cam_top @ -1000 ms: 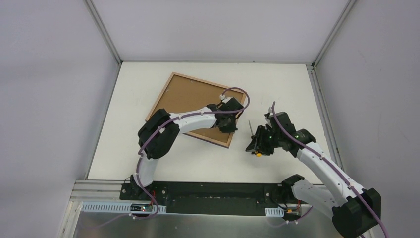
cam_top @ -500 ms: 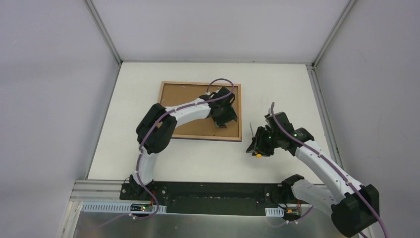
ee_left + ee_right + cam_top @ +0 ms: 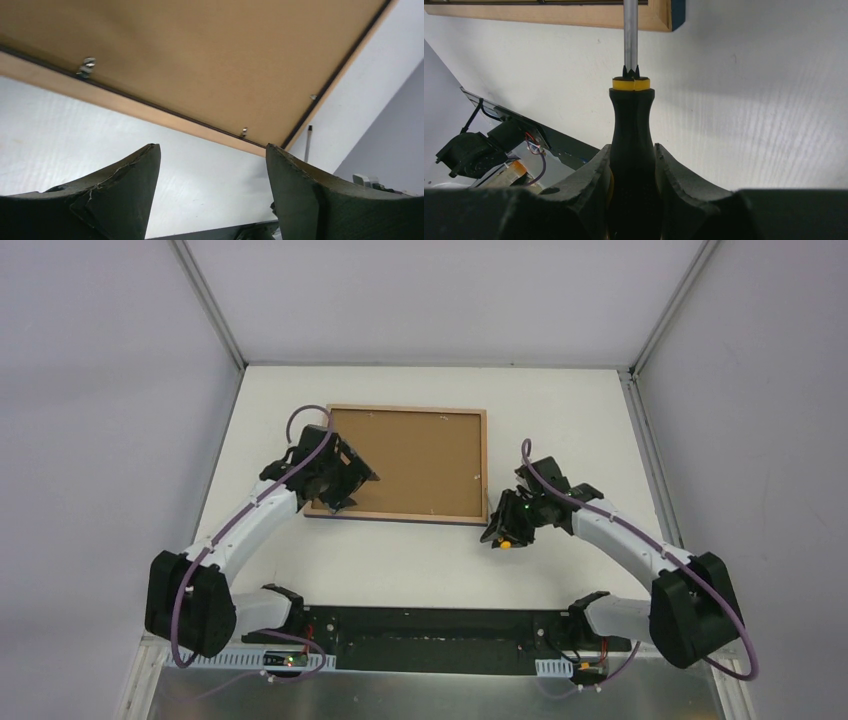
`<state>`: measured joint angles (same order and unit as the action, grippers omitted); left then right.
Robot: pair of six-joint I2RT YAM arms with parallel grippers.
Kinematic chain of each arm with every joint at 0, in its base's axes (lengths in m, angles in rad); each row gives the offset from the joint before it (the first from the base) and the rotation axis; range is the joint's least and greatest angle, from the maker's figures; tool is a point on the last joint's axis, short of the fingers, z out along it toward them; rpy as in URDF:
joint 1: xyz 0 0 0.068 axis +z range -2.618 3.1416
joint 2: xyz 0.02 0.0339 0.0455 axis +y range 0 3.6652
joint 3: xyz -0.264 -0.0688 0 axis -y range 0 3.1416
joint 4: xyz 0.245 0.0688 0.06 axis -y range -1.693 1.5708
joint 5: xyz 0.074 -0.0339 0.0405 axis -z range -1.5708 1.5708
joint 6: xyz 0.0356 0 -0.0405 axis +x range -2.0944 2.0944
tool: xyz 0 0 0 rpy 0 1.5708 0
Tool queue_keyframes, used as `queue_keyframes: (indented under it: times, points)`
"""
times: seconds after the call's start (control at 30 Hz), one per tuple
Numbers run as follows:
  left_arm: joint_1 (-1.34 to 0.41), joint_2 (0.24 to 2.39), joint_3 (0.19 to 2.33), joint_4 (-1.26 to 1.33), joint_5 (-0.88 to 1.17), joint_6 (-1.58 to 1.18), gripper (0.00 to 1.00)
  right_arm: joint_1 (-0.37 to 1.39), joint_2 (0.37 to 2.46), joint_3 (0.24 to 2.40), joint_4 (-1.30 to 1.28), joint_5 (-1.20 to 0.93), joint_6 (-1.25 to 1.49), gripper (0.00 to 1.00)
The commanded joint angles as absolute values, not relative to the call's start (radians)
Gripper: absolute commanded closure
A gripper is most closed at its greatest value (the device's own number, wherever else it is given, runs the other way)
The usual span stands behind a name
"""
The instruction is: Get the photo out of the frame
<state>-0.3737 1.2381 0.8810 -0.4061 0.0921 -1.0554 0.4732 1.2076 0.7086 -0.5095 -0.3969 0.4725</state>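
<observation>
The frame (image 3: 420, 460) lies back up, square to the table, with brown board inside a light wood border. The photo is hidden under it. My left gripper (image 3: 340, 492) stands open over the frame's near-left corner, with nothing between its fingers; in the left wrist view the left gripper (image 3: 211, 147) hovers above bare table, the frame's border (image 3: 150, 107) just ahead. My right gripper (image 3: 632, 147) is shut on a screwdriver (image 3: 631, 115) with a black handle and yellow collar. The shaft points at the frame's near-right corner (image 3: 659, 12).
Small metal clips (image 3: 87, 65) sit along the frame's back edges. The black base rail (image 3: 430, 625) runs along the near table edge. Grey walls close in the table on the left, right and far sides.
The frame has swung from tilted to square. My left gripper has opened, let go and moved from the frame's right part to its near-left corner. The right gripper edged closer to the frame.
</observation>
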Motion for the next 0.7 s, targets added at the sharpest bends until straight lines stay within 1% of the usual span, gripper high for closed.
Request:
queue_keyframes:
  times: [0.0, 0.2, 0.47, 0.6, 0.67]
  points:
    - [-0.291, 1.216, 0.825, -0.501, 0.161, -1.043, 0.22, 0.484, 1.248, 0.742, -0.364, -0.461, 0.525, 1.00]
    - [-0.227, 1.271, 0.810, -0.550, 0.171, -1.154, 0.24, 0.483, 1.313, 0.745, -0.317, -0.467, 0.550, 1.00]
    - [-0.220, 1.269, 0.719, -0.543, 0.136, -1.411, 0.24, 0.440, 1.369, 0.757, -0.301, -0.499, 0.555, 1.00]
    - [-0.220, 1.289, 0.701, -0.529, 0.096, -1.491, 0.30, 0.436, 1.377, 0.764, -0.301, -0.499, 0.554, 1.00]
    - [-0.219, 1.312, 0.698, -0.503, 0.085, -1.509, 0.36, 0.436, 1.383, 0.765, -0.294, -0.503, 0.557, 1.00]
